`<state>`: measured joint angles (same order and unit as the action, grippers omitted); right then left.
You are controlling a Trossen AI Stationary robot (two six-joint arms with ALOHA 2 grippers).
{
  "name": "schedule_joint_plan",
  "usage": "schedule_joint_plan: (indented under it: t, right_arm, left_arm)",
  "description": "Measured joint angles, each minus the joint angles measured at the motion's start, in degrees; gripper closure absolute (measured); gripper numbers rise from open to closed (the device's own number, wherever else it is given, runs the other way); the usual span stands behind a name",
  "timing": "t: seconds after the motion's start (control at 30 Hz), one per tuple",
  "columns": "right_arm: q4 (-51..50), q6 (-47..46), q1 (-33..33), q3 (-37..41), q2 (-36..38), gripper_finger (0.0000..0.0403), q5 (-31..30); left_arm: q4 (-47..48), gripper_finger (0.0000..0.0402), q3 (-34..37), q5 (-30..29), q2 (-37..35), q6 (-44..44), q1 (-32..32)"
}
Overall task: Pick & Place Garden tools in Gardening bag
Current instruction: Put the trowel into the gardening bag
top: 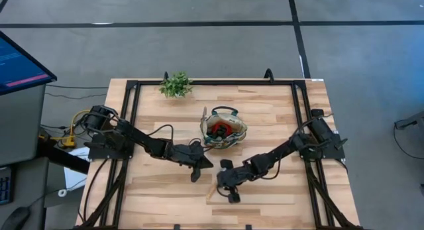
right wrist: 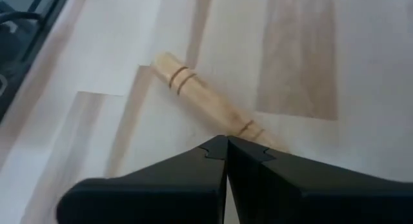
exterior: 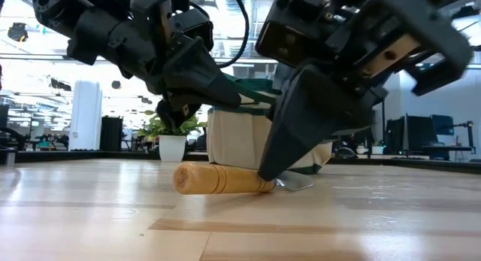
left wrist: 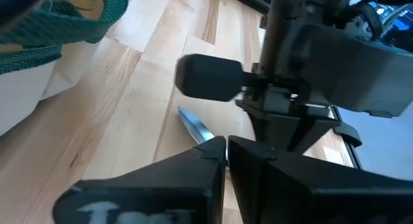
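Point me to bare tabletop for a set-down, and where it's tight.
Free: the right side between the bag and the table frame, and the near-left corner. Also the strip left of the plant. Crowded: centre front, where the left gripper and right gripper sit by the wooden-handled tool.

open-plan lab: monitors (exterior: pixel 421 130), ceiling lights (exterior: pixel 45 47)

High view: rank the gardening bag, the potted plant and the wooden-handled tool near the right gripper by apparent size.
1. gardening bag, largest.
2. potted plant, clearly smaller.
3. wooden-handled tool: only a sliver shows beside the right gripper, so its rank is unsure.
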<state>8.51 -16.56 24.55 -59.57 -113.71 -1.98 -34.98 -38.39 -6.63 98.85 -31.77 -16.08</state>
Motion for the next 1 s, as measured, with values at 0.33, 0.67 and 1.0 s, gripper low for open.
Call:
schedule_joint_plan:
  t: [0.33,0.67,1.0]
  right_arm:
    - [4.7,-0.9,-2.0,-1.1,-5.4,0.0403,1.8]
    - [5.8,2.0,-2.0,-3.8,-6.9,0.0403,-2.8]
    - [0.0,3.6,-2.1,-4.7,-5.9,0.0403,-10.1]
  left_arm:
    - [0.4,0.0394,0.1,1.3,-1.1,0.0,0.0]
    - [5.2,0.0394,1.6,3.4,-8.6,2.8,-0.5]
    - [9.0,0.0399,4.8,1.1,-14.0,2.5,-1.4]
